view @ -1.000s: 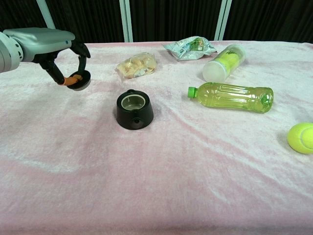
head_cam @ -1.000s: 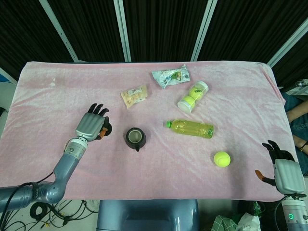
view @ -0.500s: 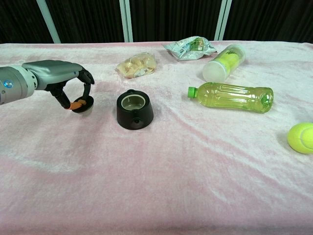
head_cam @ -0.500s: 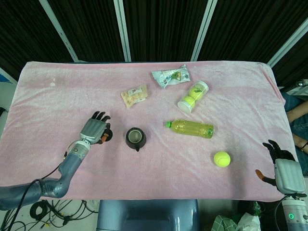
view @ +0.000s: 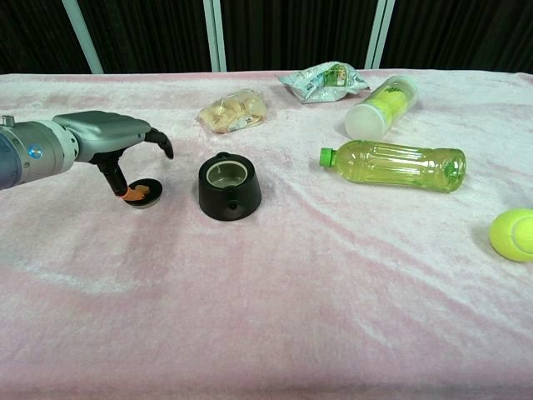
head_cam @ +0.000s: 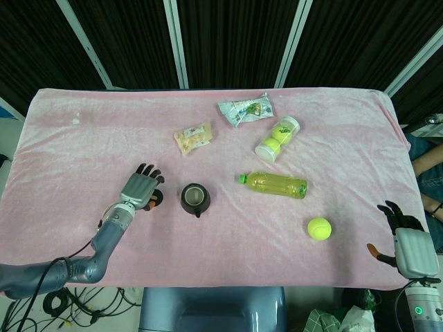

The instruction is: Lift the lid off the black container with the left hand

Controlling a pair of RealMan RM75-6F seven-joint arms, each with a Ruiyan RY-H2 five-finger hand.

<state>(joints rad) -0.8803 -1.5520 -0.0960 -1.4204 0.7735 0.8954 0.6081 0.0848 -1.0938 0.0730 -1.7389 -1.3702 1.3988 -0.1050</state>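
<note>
The black container (head_cam: pixel 194 198) (view: pixel 229 187) stands uncovered mid-table, its pale inner rim showing. Its small black lid (view: pixel 143 192) lies flat on the pink cloth just left of it; in the head view the lid (head_cam: pixel 157 200) is mostly hidden under the hand. My left hand (head_cam: pixel 138 188) (view: pixel 104 136) hovers low over the lid with its fingers lifted and spread, and only the orange thumb tip touches the lid's top. My right hand (head_cam: pixel 407 243) rests at the table's near right corner, fingers apart and holding nothing.
A green bottle (view: pixel 396 165) lies right of the container. A tennis ball (view: pixel 511 234) sits near the right edge. A ball tube (view: pixel 379 107), a snack bag (view: pixel 233 111) and a foil packet (view: pixel 323 82) lie toward the back.
The left hand came down and toward the container with the lid, set it on the cloth, and its fingers opened off it. The right hand has not moved.
</note>
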